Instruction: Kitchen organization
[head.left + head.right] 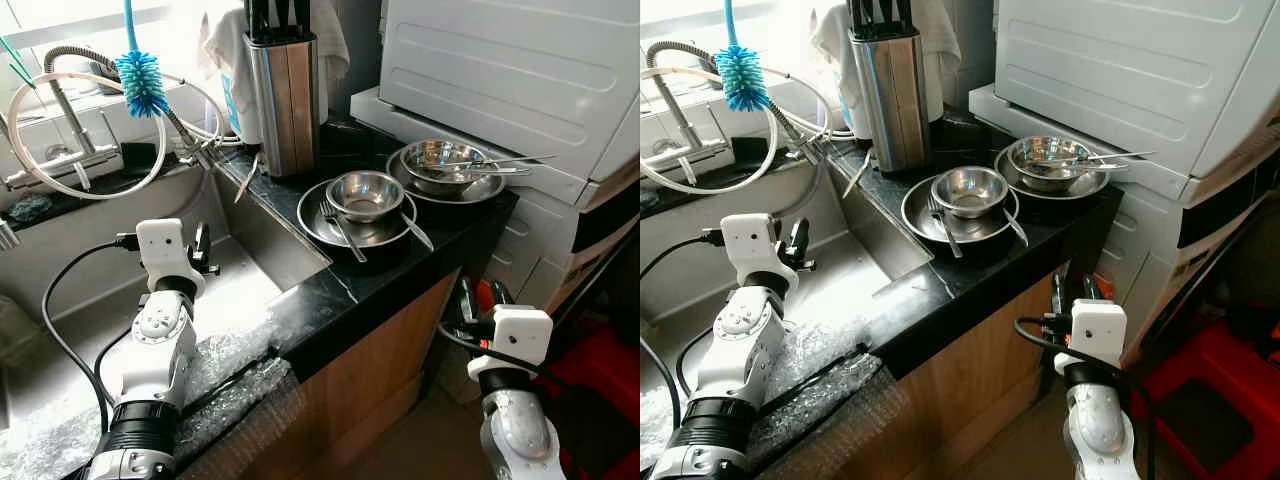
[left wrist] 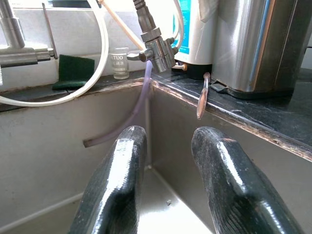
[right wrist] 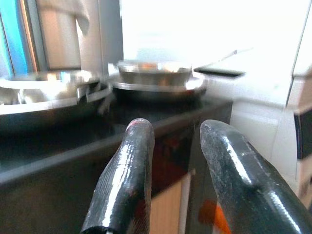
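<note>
Two stacks of steel dishes sit on the black counter (image 1: 330, 300) in the middle of the frame. The nearer one is a plate (image 1: 318, 226) with a small bowl (image 1: 366, 193) on it, a fork (image 1: 340, 228) lying across its left side and a spoon (image 1: 417, 233) off its right edge. Behind it, toward the upper right, a second bowl (image 1: 440, 160) rests on its own plate with utensils laid across it. A knife block (image 1: 283, 100) stands at the top centre, and the sink (image 1: 120, 300) fills the left of the frame.

The left gripper (image 1: 203, 250) hangs over the sink basin, fingers (image 2: 114, 190) parted with nothing between them, pointing toward the tap end and the knife block. The right gripper (image 1: 480, 296) is low in the lower right, below the counter edge in front of the wooden cabinet; its fingers (image 3: 127, 175) are also apart and empty, aimed up at the dishes.

The fork's long axis runs from upper left to lower right, its handle toward the counter's front edge. From the right gripper the dishes lie up and to the left; from the left gripper they lie to the right, across the sink wall. I'd judge the right arm slightly better placed, though it must rise above the counter edge first.
</note>
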Motion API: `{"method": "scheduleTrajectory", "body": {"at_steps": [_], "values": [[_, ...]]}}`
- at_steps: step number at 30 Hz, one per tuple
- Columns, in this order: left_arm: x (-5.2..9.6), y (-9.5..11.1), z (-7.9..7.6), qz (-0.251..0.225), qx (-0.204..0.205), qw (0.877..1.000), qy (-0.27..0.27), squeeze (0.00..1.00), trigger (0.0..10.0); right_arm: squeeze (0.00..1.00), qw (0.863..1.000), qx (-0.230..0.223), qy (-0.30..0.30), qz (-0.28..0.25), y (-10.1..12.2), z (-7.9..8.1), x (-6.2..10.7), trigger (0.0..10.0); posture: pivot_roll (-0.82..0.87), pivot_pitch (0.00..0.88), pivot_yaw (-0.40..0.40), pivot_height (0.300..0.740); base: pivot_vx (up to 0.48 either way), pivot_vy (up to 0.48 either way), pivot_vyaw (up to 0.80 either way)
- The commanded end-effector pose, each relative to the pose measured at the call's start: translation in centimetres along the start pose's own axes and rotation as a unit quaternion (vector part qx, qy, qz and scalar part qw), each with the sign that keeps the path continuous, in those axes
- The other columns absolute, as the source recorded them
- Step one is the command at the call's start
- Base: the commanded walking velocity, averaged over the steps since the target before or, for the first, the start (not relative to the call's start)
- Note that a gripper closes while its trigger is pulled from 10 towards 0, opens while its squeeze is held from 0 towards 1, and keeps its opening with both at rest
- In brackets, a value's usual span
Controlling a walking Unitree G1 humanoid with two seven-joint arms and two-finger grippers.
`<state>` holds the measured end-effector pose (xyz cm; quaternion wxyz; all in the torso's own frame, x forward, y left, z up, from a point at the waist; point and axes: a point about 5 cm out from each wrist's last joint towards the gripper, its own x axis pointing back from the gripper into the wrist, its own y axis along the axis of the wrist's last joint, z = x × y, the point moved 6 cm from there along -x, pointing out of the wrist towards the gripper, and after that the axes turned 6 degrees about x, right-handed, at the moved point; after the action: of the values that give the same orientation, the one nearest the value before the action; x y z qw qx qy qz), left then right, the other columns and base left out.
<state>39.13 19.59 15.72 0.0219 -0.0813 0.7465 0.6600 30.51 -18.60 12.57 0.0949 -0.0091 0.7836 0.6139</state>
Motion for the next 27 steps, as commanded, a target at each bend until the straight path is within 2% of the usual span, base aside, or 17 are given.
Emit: {"method": "scheduleTrajectory", "body": {"at_steps": [1, 3, 12, 14, 17, 20, 23, 27], "values": [[0.2, -1.1, -0.1, 0.017, -0.012, 1.000, -0.001, 0.00, 10.0, 0.00, 1.000, -0.010, 0.003, -0.023, 1.7, -0.1, -0.6, 10.0, -0.21, 0.009, 0.041, 0.740, 0.000, 0.000, 0.00], [0.2, -1.1, -0.2, 0.017, -0.012, 1.000, -0.002, 0.00, 10.0, 0.00, 0.999, -0.018, 0.009, -0.035, 2.7, 0.0, -1.1, 10.0, -0.21, 0.009, 0.040, 0.740, 0.000, 0.000, 0.00], [0.2, -1.1, -0.4, 0.016, -0.013, 1.000, -0.004, 0.00, 10.0, 0.00, 0.998, -0.046, 0.009, -0.053, 4.4, -0.3, -2.2, 10.0, -0.21, 0.010, 0.039, 0.740, 0.000, 0.000, 0.00], [0.2, -1.1, -0.4, 0.015, -0.014, 1.000, -0.004, 0.00, 10.0, 0.00, 0.997, -0.063, 0.013, -0.051, 4.9, -0.4, -2.9, 10.0, -0.21, 0.014, 0.037, 0.740, 0.000, 0.000, 0.00], [0.2, -1.0, -0.3, 0.015, -0.014, 1.000, -0.002, 0.00, 10.0, 0.00, 0.996, -0.069, 0.029, -0.050, 5.1, 0.0, -3.2, 10.0, -0.21, 0.014, 0.037, 0.740, 0.000, 0.000, 0.00], [0.3, -1.0, -0.3, 0.014, -0.015, 1.000, -0.001, 0.00, 10.0, 0.00, 0.994, -0.069, 0.070, -0.047, 5.1, 1.2, -3.5, 10.0, -0.21, 0.018, 0.038, 0.740, 0.000, 0.000, 0.00], [0.3, -1.0, -0.3, 0.014, -0.015, 1.000, -0.001, 0.00, 10.0, 0.00, 0.994, -0.072, 0.074, -0.046, 5.1, 1.3, -3.5, 10.0, -0.21, 0.017, 0.038, 0.740, 0.000, 0.000, 0.00], [0.3, -1.0, -0.3, 0.014, -0.016, 1.000, -0.003, 0.00, 10.0, 0.00, 0.992, -0.106, 0.070, -0.026, 4.5, 1.4, -3.5, 10.0, -0.21, 0.006, 0.039, 0.740, 0.000, 0.000, 0.00]]}}
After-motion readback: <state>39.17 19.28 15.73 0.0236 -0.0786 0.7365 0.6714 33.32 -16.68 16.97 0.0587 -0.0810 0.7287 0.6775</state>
